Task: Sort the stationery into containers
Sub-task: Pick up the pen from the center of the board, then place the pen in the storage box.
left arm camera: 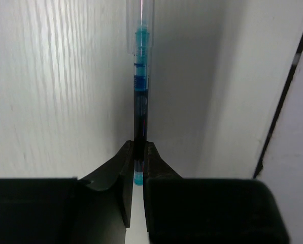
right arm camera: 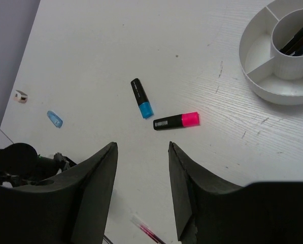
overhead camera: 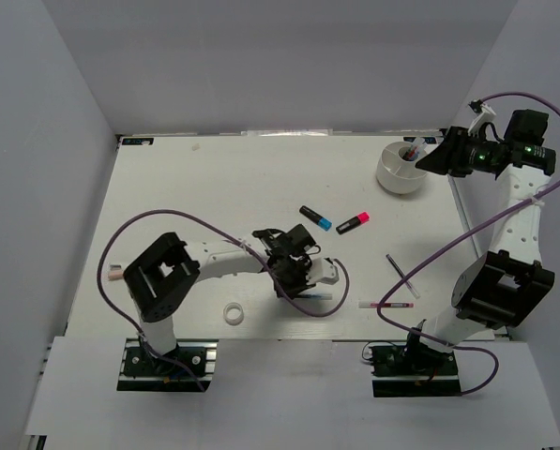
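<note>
On the white table (overhead camera: 214, 187), the left gripper (left arm camera: 139, 152) is gripping a blue-ink pen (left arm camera: 140, 101).

At the far right corner sits the divided white dish (overhead camera: 401, 173), with a few pens in its centre cup. The right gripper (right arm camera: 141, 147) hovers just beside it, fingers wide apart and empty. Near the table's middle, the left fingers are pinched narrow on the clear pen, which seems to lie on the surface. A blue-capped marker (overhead camera: 315, 217), pink-capped marker (overhead camera: 353, 223), red pen (overhead camera: 389, 306) and tape ring (overhead camera: 233, 313) lie loose. The grasp looks made; next comes a level lift and a carry to the dish.
</note>
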`<action>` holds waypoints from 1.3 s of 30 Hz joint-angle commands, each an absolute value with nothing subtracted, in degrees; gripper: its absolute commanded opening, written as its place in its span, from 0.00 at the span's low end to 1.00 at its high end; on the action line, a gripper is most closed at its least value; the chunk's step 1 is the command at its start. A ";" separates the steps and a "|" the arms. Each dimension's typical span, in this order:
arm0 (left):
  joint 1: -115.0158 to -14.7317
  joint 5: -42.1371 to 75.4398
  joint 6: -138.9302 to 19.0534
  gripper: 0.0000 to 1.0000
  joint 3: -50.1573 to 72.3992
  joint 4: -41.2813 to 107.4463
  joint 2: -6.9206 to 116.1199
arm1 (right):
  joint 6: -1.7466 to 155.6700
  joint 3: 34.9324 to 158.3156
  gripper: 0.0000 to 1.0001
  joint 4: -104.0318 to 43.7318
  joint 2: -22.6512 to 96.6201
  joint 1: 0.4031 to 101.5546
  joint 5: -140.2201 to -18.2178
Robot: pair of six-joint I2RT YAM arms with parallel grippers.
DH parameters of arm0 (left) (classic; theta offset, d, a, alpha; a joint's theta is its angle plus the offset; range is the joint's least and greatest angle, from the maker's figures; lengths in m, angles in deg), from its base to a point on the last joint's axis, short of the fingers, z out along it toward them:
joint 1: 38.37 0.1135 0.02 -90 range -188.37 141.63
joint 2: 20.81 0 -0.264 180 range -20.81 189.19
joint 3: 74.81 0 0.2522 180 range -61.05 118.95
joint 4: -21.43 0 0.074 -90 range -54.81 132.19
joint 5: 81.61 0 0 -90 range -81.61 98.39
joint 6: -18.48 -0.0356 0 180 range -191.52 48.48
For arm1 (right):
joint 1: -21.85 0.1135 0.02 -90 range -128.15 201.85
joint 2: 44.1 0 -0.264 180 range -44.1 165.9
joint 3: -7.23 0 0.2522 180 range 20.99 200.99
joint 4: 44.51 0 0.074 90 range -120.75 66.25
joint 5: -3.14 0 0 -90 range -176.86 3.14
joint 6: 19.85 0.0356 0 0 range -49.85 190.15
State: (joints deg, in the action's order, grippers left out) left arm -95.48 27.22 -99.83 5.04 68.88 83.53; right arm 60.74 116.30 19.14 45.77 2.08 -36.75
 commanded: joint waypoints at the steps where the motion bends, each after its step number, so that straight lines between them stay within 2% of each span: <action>1: -93.58 25.00 -94.21 0.00 3.99 71.22 76.24 | 60.65 115.21 0.50 18.12 46.16 2.87 -33.34; 5: -90.59 24.39 -86.56 0.00 5.74 70.78 70.87 | 60.13 115.21 0.51 19.00 47.22 4.44 -31.32; 10: -86.28 17.12 -83.21 0.00 10.40 71.05 69.11 | 58.28 113.81 0.51 22.95 49.85 8.22 -29.74; 18: -84.43 11.56 -83.21 0.00 16.38 70.52 69.63 | 66.18 100.12 0.53 15.23 53.01 17.18 -20.95; 24: -84.43 14.54 -83.21 0.00 16.82 70.61 69.90 | 67.51 100.35 0.45 15.48 59.26 21.68 -15.76; 28: -84.43 15.86 -83.38 0.00 18.14 70.96 70.33 | 68.82 101.06 0.48 14.88 60.40 26.86 -14.80; 34: -84.96 17.18 -83.38 0.00 19.54 71.31 71.04 | 72.96 101.32 0.55 12.15 63.04 29.15 -12.42; 39: -85.57 17.97 -83.65 0.00 19.63 71.40 71.04 | 74.19 101.76 0.57 11.18 64.45 30.03 -13.12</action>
State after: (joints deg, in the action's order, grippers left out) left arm -85.16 16.16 -83.90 17.65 71.22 71.75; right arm 72.41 99.42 13.09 63.78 29.82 -15.16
